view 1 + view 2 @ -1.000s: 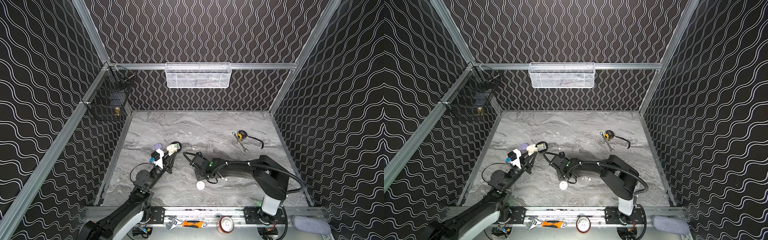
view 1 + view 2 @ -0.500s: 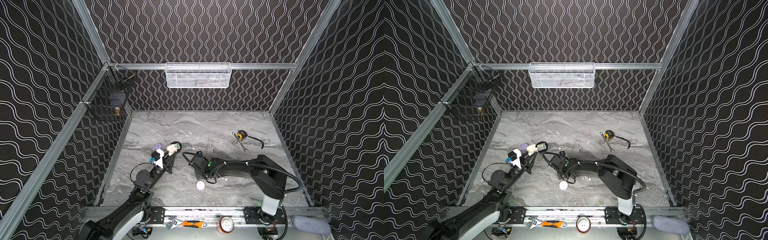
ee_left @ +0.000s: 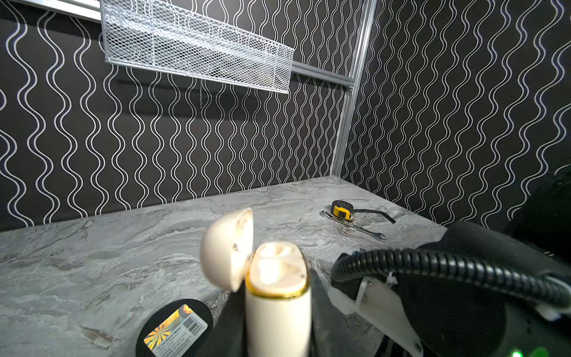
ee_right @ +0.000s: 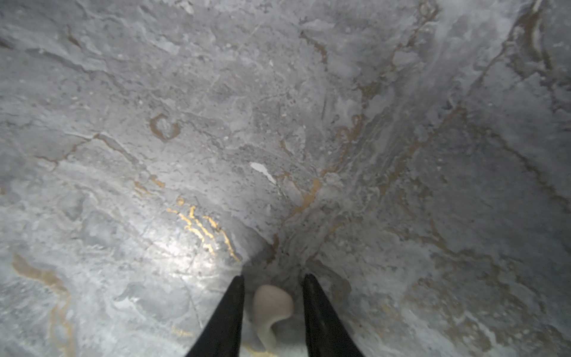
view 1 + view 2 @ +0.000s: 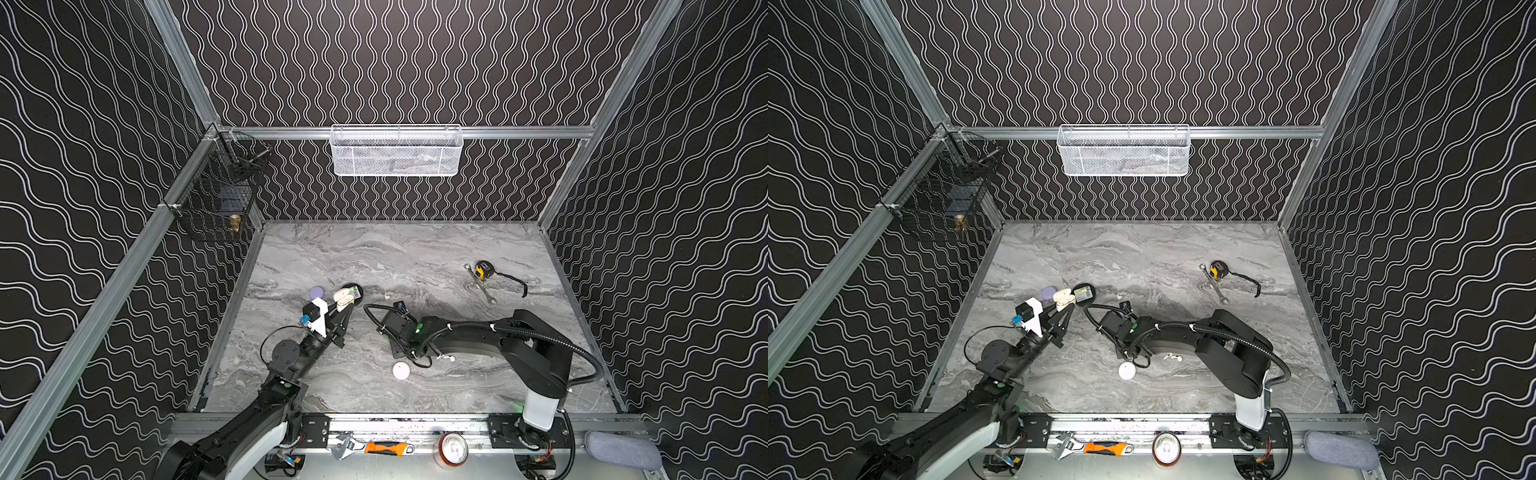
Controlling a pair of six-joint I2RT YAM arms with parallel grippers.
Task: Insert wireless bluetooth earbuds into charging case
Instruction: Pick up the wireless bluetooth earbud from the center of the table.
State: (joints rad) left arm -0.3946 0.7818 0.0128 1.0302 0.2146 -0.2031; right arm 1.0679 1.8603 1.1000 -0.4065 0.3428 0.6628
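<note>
Status: one hand clamped, one hand apart.
Top view: my left gripper is closed on the cream charging case; white earbuds lie beside the right arm. Left wrist: case lid is hinged open. Right wrist: the right gripper stands with fingers apart, astride a cream earbud on the marble table, with slim gaps on both sides.

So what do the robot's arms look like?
Both arms are black with a white piece near the base: the left arm and the right arm. A ribbed black hose runs along the right one, near green lights. The left gripper carries a white camera block; the right gripper has pointed black fingers.
</note>
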